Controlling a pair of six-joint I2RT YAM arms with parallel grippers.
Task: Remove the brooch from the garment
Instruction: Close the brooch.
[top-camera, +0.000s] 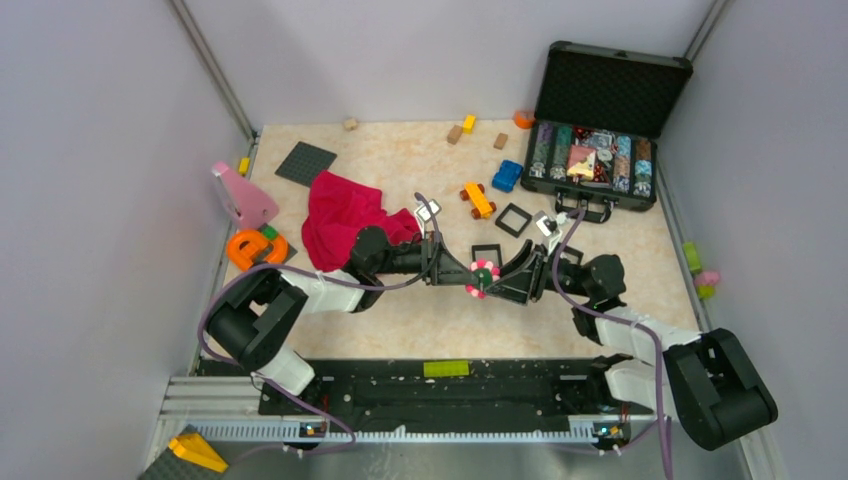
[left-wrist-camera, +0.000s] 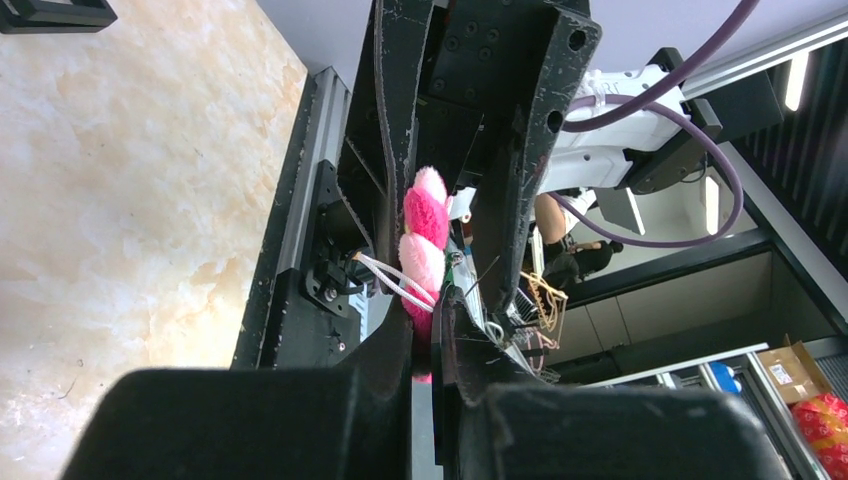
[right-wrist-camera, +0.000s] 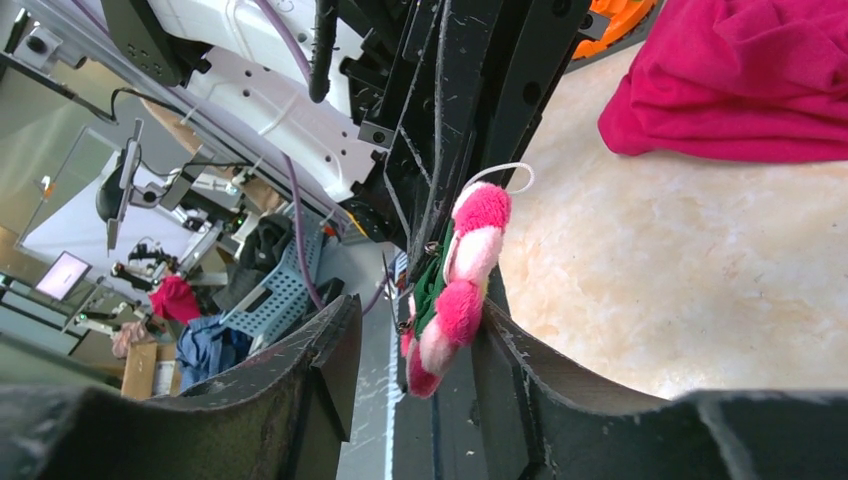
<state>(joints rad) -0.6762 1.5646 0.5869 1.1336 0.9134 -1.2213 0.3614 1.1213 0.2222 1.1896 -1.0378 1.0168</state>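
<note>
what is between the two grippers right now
The brooch, pinched by the left gripper, with the right gripper open around it; clearest in both wrist views.

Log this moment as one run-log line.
left claw: shut on brooch | right claw: open, fingers either side of brooch | garment: crumpled, lying apart from brooch | brooch: off garment

Pale lilac-grey walls (top-camera: 90, 180) on 3 sides, w/ metal corner posts (top-camera: 212, 70) at the back. Tabletop (top-camera: 400, 160) is beige, marble-look, evenly lit, w/ an aluminium rail (top-camera: 190, 400) along the near edge. Wrist views show a dim office beyond: lit ceiling strip light (left-wrist-camera: 798, 80), cardboard box (left-wrist-camera: 790, 365) bottom right, glowing monitor (right-wrist-camera: 62, 274) far left, blue plastic crate (right-wrist-camera: 275, 300) near it.
</note>
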